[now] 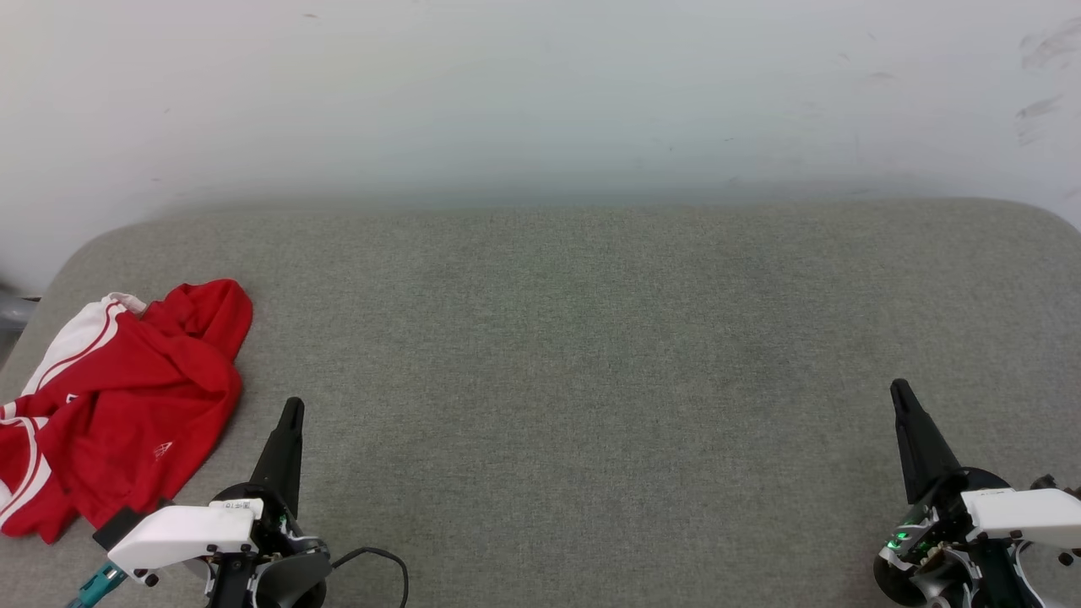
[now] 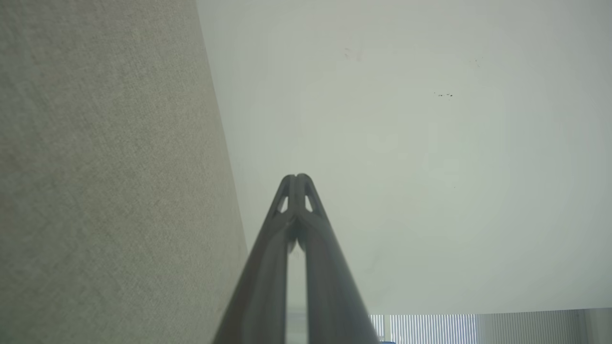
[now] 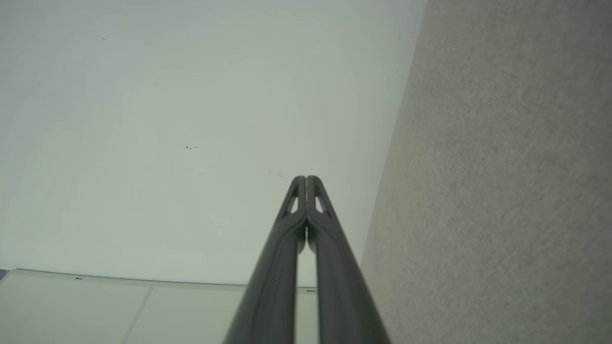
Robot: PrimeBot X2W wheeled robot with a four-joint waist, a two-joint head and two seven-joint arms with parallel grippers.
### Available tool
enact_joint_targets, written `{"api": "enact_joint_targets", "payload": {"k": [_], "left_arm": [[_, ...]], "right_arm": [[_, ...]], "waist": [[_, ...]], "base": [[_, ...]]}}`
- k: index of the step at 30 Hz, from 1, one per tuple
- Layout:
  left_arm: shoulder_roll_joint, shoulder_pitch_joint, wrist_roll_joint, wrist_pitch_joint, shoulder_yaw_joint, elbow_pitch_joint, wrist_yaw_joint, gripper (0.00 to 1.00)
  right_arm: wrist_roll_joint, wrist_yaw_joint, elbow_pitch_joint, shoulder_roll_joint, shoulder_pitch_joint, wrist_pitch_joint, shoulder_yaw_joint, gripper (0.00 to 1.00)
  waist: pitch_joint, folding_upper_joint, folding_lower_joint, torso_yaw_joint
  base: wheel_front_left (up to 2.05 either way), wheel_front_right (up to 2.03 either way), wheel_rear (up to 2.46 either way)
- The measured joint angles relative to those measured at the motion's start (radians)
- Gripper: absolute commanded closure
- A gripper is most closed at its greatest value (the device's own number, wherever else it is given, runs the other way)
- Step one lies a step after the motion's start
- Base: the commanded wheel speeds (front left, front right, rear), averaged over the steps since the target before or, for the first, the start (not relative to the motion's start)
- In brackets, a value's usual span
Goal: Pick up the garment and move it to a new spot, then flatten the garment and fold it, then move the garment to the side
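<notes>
In the head view, the garment [image 1: 127, 405] is lying in a crumpled heap at the far left of the grey fabric-covered surface [image 1: 574, 355], its white striped sleeve turned up toward the pale wall [image 1: 540, 101]. The left end effector [image 1: 292, 409] is hovering just beside the heap's right edge, apart from it, with its two dark fingers pressed together and holding nothing. The right end effector [image 1: 900, 390] is sitting well apart at the lower right, likewise pressed together and empty. The pick-up is not yet begun.

In the left wrist view, the left end effector [image 2: 297, 178] is showing its fingers meeting at the tips, with grey fabric running along one side and wall ahead. No red cloth is coming into its line, so I judge it is needing to turn toward the heap and spread its fingers before descending.

In the right wrist view, the right end effector [image 3: 306, 179] is showing the same closed tips against wall and grey fabric.

To do this step well, the left arm is probably best aiming at a raised red fold near the heap's right side, taking a deep bite, since thin shiny cloth is likely to slip. Lifting well clear before carrying toward the open middle is the safer course.
</notes>
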Motion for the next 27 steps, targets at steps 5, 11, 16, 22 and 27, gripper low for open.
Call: {"api": "enact_joint_targets", "payload": {"k": [5,11,16,22,27], "left_arm": [[0.000,0.000,0.000,0.000,0.000,0.000,0.000,1.00],[0.000,0.000,0.000,0.000,0.000,0.000,0.000,1.00],[0.000,0.000,0.000,0.000,0.000,0.000,0.000,1.00],[0.000,0.000,0.000,0.000,0.000,0.000,0.000,1.00],[-0.002,0.024,0.000,0.000,-0.004,0.028,0.000,0.00]], "right_arm": [[0.000,0.000,0.000,0.000,0.000,0.000,0.000,1.00],[0.000,0.000,0.000,0.000,0.000,0.000,0.000,1.00],[0.000,0.000,0.000,0.000,0.000,0.000,0.000,1.00],[0.000,0.000,0.000,0.000,0.000,0.000,0.000,1.00],[0.000,0.000,0.027,0.001,0.026,0.000,0.001,0.00]], "waist": [[0.000,0.0000,0.0000,0.000],[0.000,0.0000,0.0000,0.000],[0.000,0.0000,0.0000,0.000],[0.000,0.0000,0.0000,0.000],[0.000,0.0000,0.0000,0.000]], "base": [[0.00,0.00,0.00],[0.00,0.00,0.00],[0.00,0.00,0.00],[0.00,0.00,0.00],[0.00,0.00,0.00]]}}
